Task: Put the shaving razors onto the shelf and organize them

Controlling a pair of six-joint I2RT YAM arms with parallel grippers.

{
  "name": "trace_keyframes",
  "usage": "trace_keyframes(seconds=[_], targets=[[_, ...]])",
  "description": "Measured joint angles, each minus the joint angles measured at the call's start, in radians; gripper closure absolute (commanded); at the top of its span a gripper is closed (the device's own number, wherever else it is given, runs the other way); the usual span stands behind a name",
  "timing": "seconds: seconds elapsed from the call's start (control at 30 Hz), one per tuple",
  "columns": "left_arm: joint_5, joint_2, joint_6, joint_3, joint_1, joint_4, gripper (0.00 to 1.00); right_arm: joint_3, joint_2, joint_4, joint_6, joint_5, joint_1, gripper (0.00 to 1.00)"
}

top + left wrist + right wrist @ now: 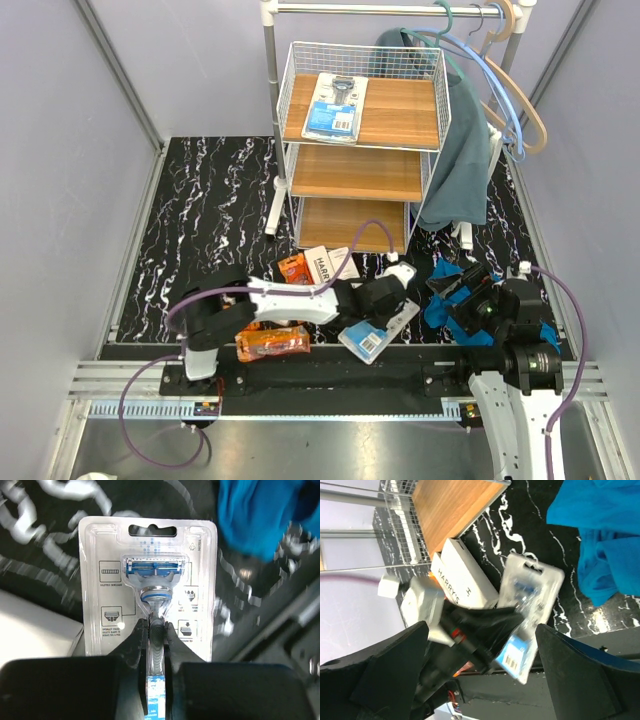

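Left gripper [156,630]: fingers closed narrow on the lower part of a blister card [150,580], pinching on the raised razor-handle bubble. My guess is the bubble gives the pads more to bite on than the flat card. The clear bubble front faces the wrist camera and the hang-hole end points away from the gripper, so that free end is free for the right gripper to take.

From above, this card [375,335] sits in front of the shelf [400,115], well apart from it, near the table's front edge. I cannot tell whether it is off the surface yet.

A second blister card [336,106] lies flat on the shelf's top board, left of centre. The middle and bottom boards are bare, so most of the task is left.

A HARRY'S box [322,265] lies just in front of the shelf's bottom tier. An orange bag [272,343] lies in front and to the left of the shelf, well apart. Another orange pack [293,267] is beside the box.

Right gripper [480,645]: fingers spread wide, holding nothing. It hovers in front and to the right of the shelf, over a blue cloth [600,540]. It looks to be moving in to take the card from the left gripper.

Likely step: grasp made, then lift and hand over to the right gripper. Risk: the thin card may pivot in the pinch.
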Motion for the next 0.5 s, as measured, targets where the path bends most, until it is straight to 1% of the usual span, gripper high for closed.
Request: trace_keyframes(seconds=[0.17,0.3,0.33,0.4,0.5], targets=[[-0.04,-0.2,-0.001,-0.056,-0.011,-0.064,1.0,0.04,0.018,0.019,0.006,-0.051,0.0,0.0],[-0.059,-0.363,-0.01,-0.058,-0.011,-0.063,1.0,0.047,0.05,0.084,0.013,-0.153,0.0,0.01],[-0.061,-0.389,-0.011,-0.058,-0.01,-0.062,1.0,0.045,0.058,0.1,0.018,-0.174,0.0,0.03],[-0.064,-0.436,-0.014,-0.058,-0.011,-0.062,1.0,0.023,0.069,0.167,0.038,-0.24,0.0,0.05],[-0.066,-0.462,-0.015,-0.058,-0.011,-0.063,1.0,-0.033,0.071,0.256,0.077,-0.318,0.0,0.09]])
